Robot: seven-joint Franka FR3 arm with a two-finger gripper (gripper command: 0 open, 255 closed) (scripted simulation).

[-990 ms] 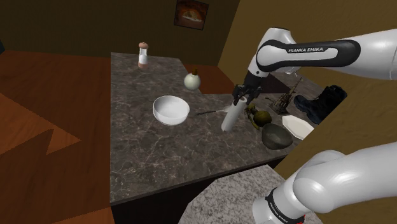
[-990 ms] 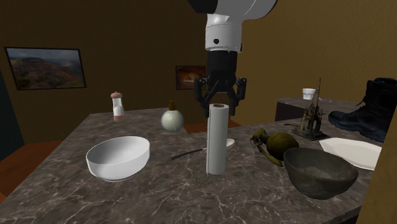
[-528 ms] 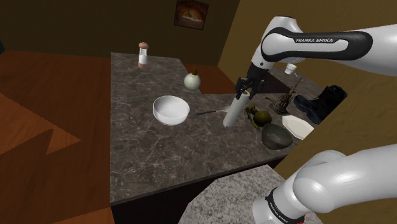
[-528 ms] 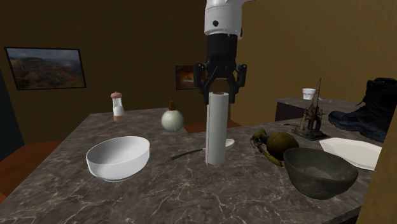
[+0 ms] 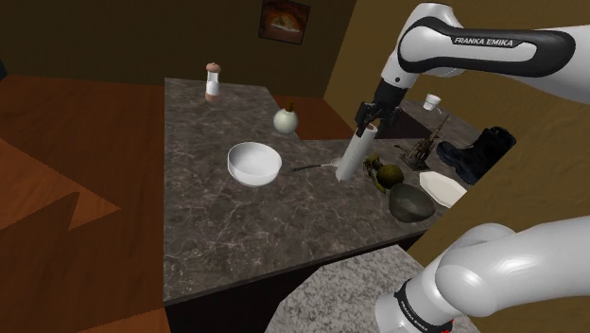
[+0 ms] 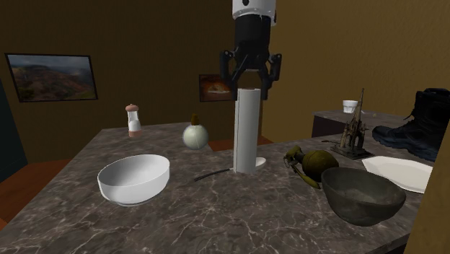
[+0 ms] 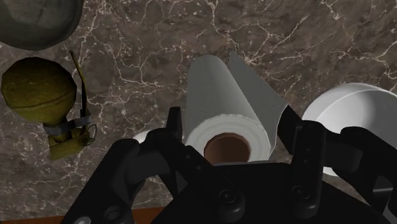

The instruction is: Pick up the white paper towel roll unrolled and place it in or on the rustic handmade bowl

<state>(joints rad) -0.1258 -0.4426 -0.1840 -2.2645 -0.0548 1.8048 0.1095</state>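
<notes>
Risen higher since a second ago, the paper towel roll hangs upright straight beneath the gripper, which clamps its top end; the dark bowl sits lower, off to the hand's side beyond the olive ball

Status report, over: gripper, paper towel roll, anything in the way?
Gripper shut on paper towel roll, held upright. Olive grenade stands between roll and dark bowl.

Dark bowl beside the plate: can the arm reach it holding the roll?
Probably yes: with the paper towel roll in the gripper, only a low olive object lies before the dark bowl.
</notes>
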